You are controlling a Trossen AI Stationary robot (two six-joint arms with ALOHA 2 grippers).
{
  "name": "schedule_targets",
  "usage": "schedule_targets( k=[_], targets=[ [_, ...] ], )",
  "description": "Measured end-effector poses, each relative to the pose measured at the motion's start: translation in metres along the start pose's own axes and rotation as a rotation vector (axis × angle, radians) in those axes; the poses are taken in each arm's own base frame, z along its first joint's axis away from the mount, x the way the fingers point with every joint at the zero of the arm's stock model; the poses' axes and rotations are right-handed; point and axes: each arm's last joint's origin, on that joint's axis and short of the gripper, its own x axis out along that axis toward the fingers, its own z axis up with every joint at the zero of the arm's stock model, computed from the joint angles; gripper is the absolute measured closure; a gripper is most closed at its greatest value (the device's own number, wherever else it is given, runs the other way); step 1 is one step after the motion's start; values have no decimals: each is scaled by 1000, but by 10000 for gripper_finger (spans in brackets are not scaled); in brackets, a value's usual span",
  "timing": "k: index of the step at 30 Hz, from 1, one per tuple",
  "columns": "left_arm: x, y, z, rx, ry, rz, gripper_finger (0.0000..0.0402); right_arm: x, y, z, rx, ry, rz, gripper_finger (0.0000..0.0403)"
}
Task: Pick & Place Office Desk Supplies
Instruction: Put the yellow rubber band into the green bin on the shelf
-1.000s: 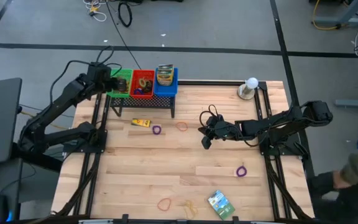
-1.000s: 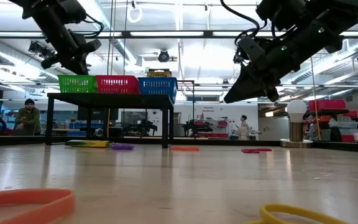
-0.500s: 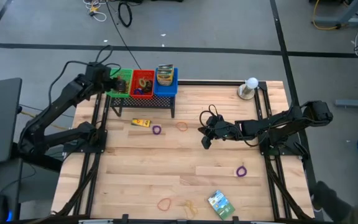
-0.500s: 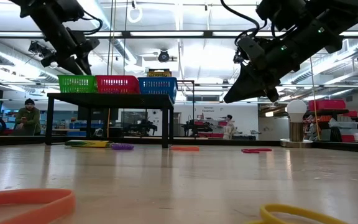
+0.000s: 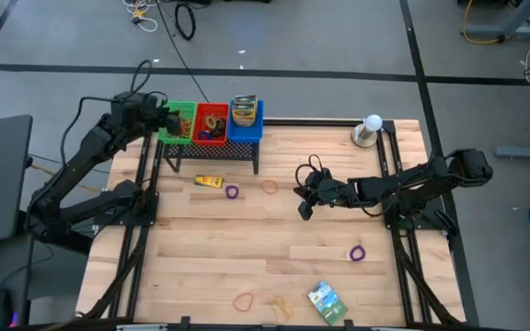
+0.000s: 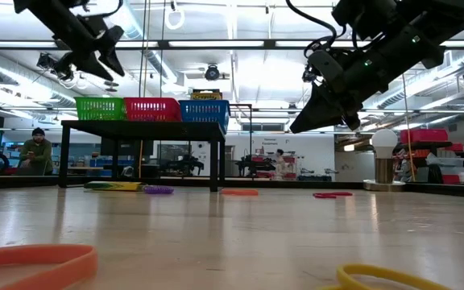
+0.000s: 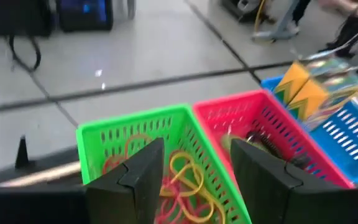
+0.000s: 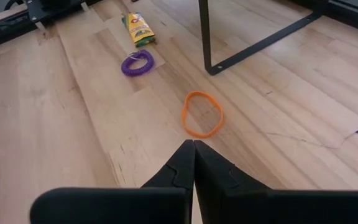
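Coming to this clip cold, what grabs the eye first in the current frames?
The row of three bright bins, green bin, red bin and blue bin, on a black rack at the table's far edge stands out, with the left gripper open above the green one, which holds rubber bands. The right gripper hangs shut mid-table, facing an orange band on the wood.

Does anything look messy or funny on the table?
Nothing looks broken or spilled. Supplies just lie scattered on the table: a crayon box, purple band and orange band near the rack, and a green packet lying askew at the front edge.
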Motion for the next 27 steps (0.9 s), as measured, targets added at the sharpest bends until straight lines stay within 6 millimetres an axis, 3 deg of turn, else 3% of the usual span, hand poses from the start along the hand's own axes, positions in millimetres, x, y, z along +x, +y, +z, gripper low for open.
schedule_targets(
  k=[7, 13, 17, 27],
  targets=[
    [-13, -6, 2, 152, -64, -89, 244, 0, 0, 0, -3, -2, -4, 391],
    [-23, -35, -9, 188, -3, -372, 334, 0, 1, 0, -4, 10, 19, 391],
    [-23, -60, -31, 229, 78, -467, 392, 0, 1, 0, -6, 11, 21, 391],
    [-36, -121, -94, 266, 132, -602, 395, -1, 4, -4, -41, 95, 160, 399]
  ],
)
